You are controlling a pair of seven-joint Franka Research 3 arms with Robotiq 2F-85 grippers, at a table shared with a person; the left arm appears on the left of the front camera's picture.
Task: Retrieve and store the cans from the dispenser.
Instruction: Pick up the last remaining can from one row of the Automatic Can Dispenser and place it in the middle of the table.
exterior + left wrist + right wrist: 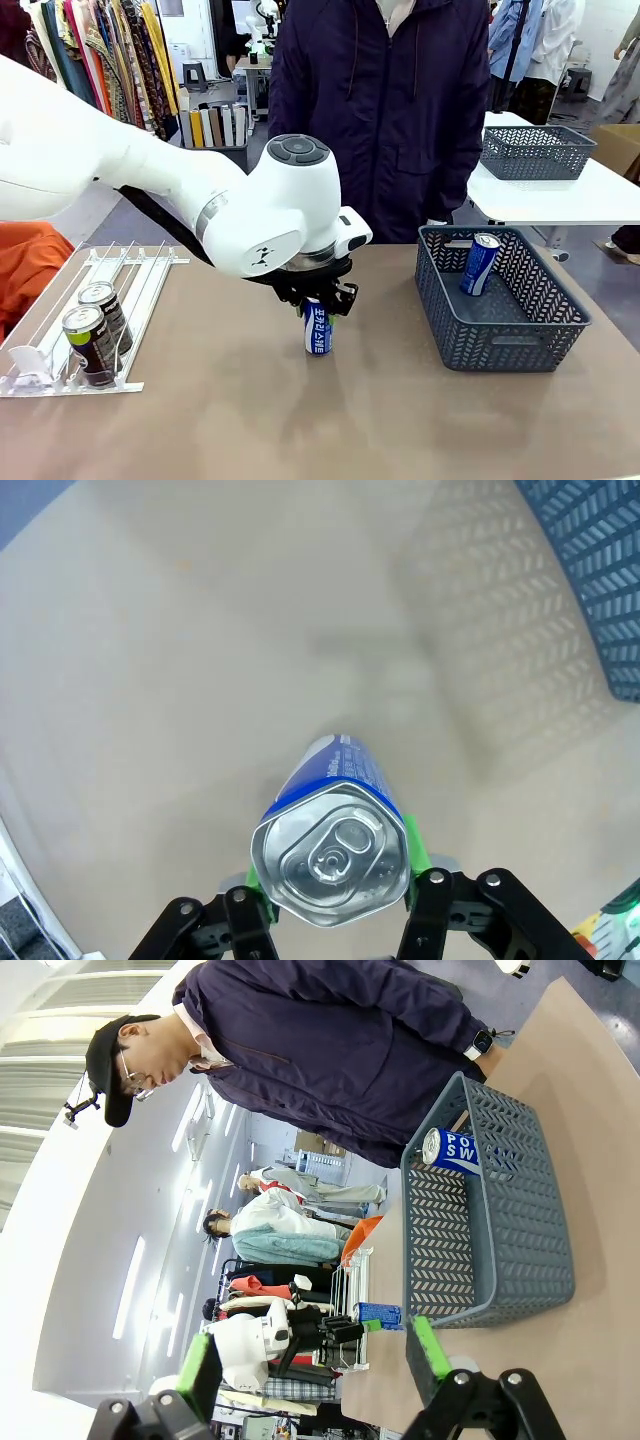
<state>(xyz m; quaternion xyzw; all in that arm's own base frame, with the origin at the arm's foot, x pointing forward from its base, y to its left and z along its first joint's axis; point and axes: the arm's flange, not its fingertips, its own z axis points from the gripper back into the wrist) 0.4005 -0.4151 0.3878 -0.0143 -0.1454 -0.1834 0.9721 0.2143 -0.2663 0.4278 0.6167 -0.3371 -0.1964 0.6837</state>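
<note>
One blue-and-white can (317, 332) is the thing in hand. It stands upright over the middle of the table (250, 420), and I cannot tell whether its base touches the surface or hangs just above. The left gripper (318, 298) comes down from above and is clamped on the can's upper body, just under the silver top. In the left wrist view the green pads (415, 845) press on opposite sides.

The can is probably a thin-walled aluminium shell. If it is full it has some weight and liquid that shifts, and it is smooth and slippery. The wall would dent under a hard squeeze, and in the wrist view the rim already looks slightly off round. The stiffest place to hold is high, near the shoulder, across the full width, which is where the pads sit now.

To the right and well apart, the dark grey basket (500, 355) holds a second blue can (480, 263) leaning against its far wall. At the far left, the white dispenser (140, 258) has two black cans (92, 345) queued at its clear front stop. The right gripper (312, 1355) has its fingers spread wide with nothing between them.
</note>
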